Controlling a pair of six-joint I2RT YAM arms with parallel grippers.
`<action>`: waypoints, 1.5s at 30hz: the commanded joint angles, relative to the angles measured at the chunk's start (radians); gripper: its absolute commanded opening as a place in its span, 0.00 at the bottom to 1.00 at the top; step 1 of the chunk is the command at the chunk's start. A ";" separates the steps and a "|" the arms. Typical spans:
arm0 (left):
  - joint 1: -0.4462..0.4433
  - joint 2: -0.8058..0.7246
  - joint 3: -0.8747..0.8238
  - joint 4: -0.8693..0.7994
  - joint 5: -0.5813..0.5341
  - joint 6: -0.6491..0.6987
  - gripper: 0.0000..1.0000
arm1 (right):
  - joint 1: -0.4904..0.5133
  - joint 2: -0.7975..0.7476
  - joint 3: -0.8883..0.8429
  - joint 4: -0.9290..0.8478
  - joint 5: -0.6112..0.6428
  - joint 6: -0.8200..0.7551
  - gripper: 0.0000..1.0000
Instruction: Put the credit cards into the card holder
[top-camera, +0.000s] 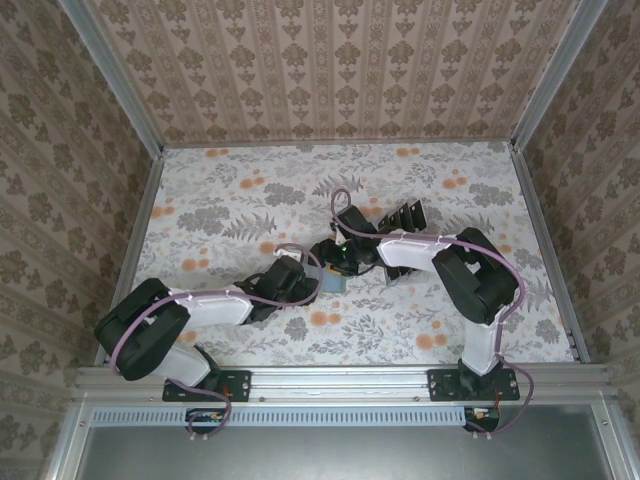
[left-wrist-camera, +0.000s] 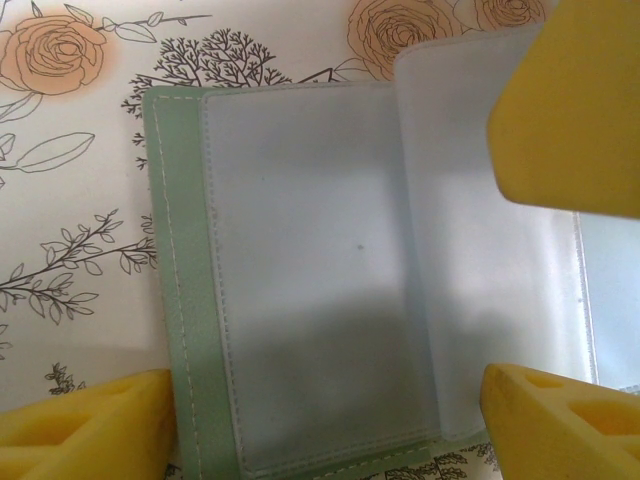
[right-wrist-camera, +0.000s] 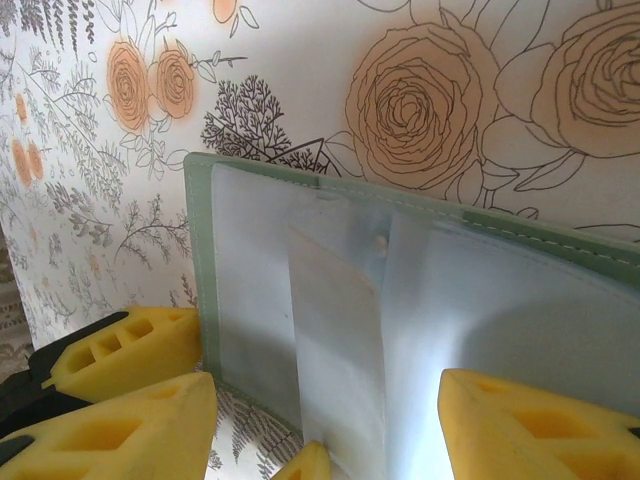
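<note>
as both arms meet near the middle of the surface, left gripper (left-wrist-camera: 325, 400) and right gripper (right-wrist-camera: 327, 392) straddle the opened green card holder (left-wrist-camera: 300, 250), fingers spread wide, gripping nothing.

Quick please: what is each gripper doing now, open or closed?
Left gripper: open, fingers either side of the card holder.
Right gripper: open, fingers apart over the card holder.

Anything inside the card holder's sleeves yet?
Holder lies open; its clear sleeves look empty. Its right part is covered by yellow fingers, so can't tell there.
</note>
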 joint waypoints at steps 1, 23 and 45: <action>-0.003 -0.033 -0.003 -0.015 0.036 -0.008 0.81 | 0.014 0.018 0.043 0.010 -0.045 0.016 0.62; 0.035 -0.569 -0.086 -0.240 -0.061 -0.102 0.87 | 0.134 0.208 0.333 -0.106 0.019 0.042 0.62; 0.195 -0.483 0.003 -0.281 0.049 -0.040 0.95 | 0.019 -0.324 0.176 -0.608 0.454 -0.292 0.59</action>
